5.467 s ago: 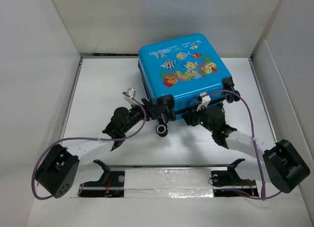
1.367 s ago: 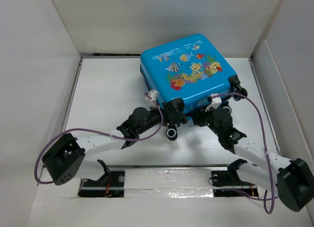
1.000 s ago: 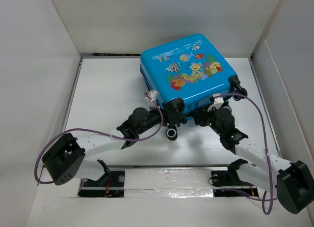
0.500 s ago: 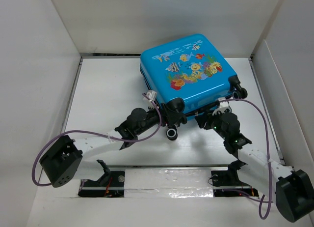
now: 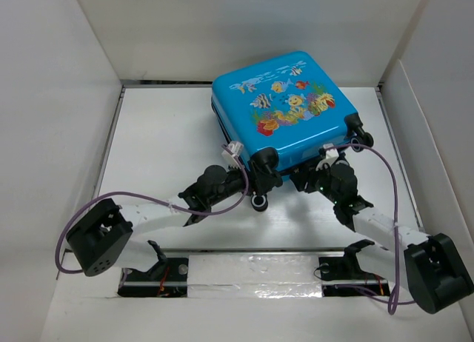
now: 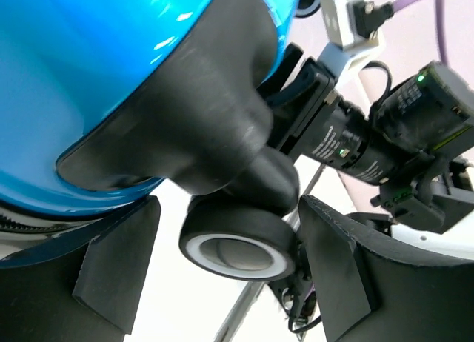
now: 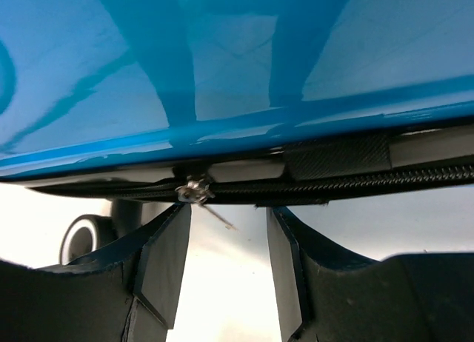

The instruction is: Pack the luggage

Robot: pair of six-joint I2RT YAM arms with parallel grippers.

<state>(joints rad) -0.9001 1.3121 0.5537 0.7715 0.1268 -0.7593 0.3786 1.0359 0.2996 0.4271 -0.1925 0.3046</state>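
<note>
White boards (image 5: 244,31) wall in the tabletop (image 5: 159,135), where the blue fish-print suitcase (image 5: 281,105) lies flat at the far middle, print up. I judge the packing nearly done, with only the zip to finish. My right gripper (image 7: 222,260) gapes empty just below the suitcase's zipper pull (image 7: 194,192). My left gripper (image 6: 226,272), spread wide, straddles its near wheel (image 6: 237,247) and crowds that corner.
</note>
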